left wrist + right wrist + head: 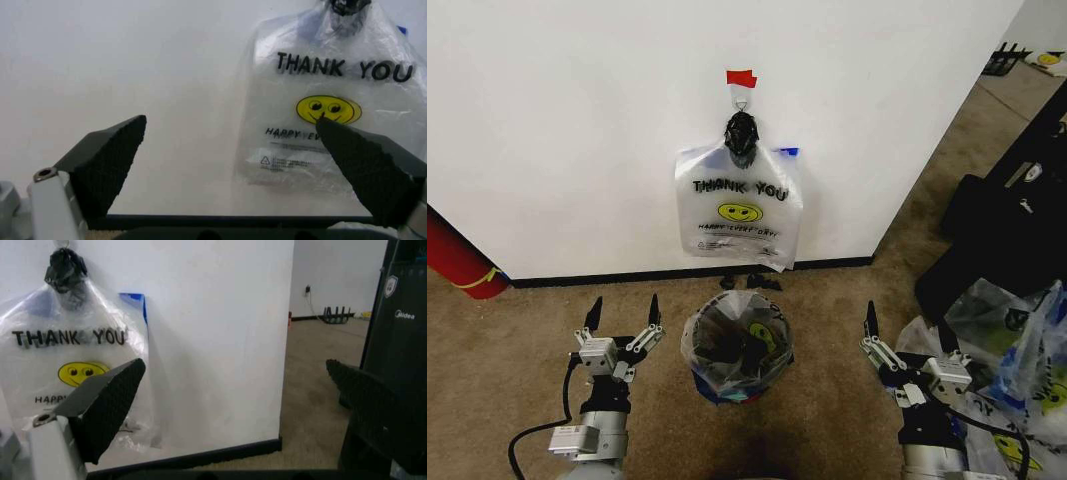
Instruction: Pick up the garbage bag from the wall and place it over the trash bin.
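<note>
Fingers spread wide on both grippers: the left gripper (623, 318) hovers beside the trash bin (736, 350), the right gripper (909, 335) on its other side. Beyond, the garbage bag (739, 210) hangs from a hook (741, 99) on the wall (577, 130).

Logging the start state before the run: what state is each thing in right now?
garbage bag: hanging flat from the hook on the wall, untouched.
trash bin: upright on the carpet, already lined with a bag.
left gripper: open, empty, raised beside the bin.
right gripper: open, empty.
</note>
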You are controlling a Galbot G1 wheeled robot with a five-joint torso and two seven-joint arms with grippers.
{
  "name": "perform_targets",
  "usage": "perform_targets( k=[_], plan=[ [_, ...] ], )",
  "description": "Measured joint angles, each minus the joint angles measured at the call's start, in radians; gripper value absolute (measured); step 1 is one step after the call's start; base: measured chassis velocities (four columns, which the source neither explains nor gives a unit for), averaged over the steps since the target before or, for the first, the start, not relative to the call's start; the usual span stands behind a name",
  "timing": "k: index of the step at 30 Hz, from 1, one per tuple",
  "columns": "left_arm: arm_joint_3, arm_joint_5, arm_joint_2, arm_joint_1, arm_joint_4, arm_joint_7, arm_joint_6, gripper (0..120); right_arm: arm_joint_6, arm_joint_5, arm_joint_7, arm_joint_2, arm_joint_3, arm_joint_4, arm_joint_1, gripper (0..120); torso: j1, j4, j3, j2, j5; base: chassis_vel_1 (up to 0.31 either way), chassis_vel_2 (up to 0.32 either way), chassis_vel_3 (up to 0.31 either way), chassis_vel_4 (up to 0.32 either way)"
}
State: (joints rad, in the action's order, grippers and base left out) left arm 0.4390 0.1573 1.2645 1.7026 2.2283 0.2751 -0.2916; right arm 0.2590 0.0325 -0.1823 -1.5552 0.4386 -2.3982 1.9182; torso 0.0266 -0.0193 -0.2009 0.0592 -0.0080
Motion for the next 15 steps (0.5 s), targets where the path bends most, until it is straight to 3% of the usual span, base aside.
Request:
perform_targets(
  k=[15],
  plan=[
    [0.003, -0.009, 0.002, 0.004, 0.008, 0.001, -0.001, 100, 0.017, -0.001, -0.008, 0.003, 0.003, 0.012, -0.008, 100, 0.0, 0.0, 0.0, 0.0, 0.0, 0.0, 0.0, 0.0, 0.0]
  ],
)
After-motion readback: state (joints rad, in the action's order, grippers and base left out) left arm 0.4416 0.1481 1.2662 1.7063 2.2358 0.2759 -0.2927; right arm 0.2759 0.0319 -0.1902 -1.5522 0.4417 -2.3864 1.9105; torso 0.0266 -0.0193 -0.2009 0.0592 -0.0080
